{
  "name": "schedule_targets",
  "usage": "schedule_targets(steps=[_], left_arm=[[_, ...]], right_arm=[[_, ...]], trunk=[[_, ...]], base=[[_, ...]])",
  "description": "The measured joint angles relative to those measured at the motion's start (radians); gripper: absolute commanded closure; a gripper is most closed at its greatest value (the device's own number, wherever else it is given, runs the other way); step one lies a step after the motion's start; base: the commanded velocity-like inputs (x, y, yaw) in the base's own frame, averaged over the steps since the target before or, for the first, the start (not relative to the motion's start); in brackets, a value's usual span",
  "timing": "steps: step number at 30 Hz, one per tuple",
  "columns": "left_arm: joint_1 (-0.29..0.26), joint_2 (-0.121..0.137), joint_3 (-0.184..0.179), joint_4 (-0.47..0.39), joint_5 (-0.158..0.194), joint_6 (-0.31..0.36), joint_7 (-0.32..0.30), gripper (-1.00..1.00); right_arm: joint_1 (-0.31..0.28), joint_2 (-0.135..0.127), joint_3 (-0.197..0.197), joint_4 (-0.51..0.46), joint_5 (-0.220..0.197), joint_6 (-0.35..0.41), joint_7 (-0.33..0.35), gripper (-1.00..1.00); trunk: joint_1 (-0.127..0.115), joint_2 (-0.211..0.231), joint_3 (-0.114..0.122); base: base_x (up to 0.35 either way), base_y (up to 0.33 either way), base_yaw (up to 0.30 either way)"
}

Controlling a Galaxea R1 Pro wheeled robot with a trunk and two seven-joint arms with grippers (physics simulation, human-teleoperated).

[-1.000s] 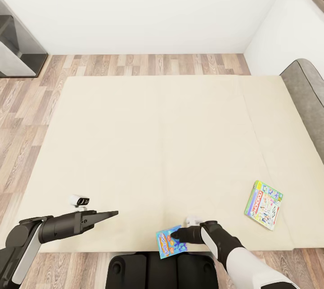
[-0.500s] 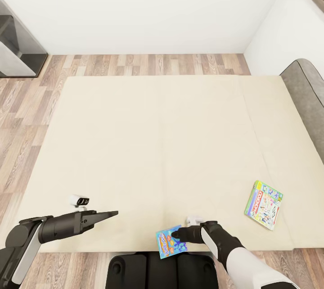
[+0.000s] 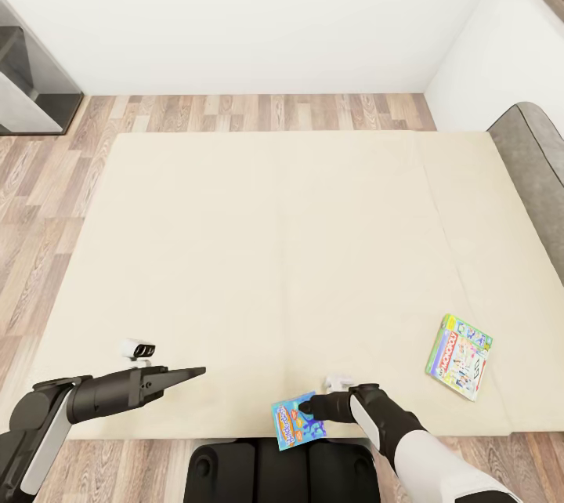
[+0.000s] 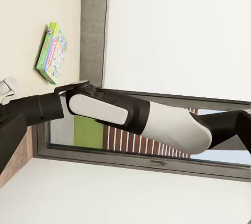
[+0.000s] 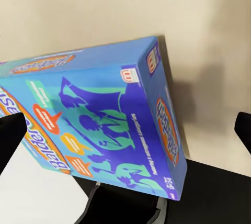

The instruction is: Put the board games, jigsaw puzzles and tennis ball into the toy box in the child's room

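At the near edge of the wide cream mattress of the bed, a thin blue printed board game box lies partly overhanging the edge above the robot's dark base. The right gripper reaches in from the right with its black tip at the box's right side; in the right wrist view the same blue box sits between two dark fingertips that stand wide apart at either margin, not pressing on it, so the jaws are spread and hold nothing. Farther to the right on the mattress, well apart from the blue box, lies a second board game, a pale flat box with green edges and a red banner, slightly tilted; the left wrist view shows it too, near the grey padded headboard. The left gripper hovers over the mattress's near left part, pointing right, with its dark fingers spread wide apart and nothing between them. Wood-plank flooring borders the bed, a white wall rises beyond, and a dark grey piece of furniture stands at the far left.
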Motion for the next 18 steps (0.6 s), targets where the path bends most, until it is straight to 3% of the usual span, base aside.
schedule_targets(steps=[18], left_arm=[[0.000,-0.001,-0.002,0.000,0.000,-0.001,0.001,-1.00]], right_arm=[[0.000,0.001,-0.001,0.000,-0.001,-0.001,-0.001,-1.00]], trunk=[[0.000,0.000,-0.005]], base=[[0.000,0.000,0.000]])
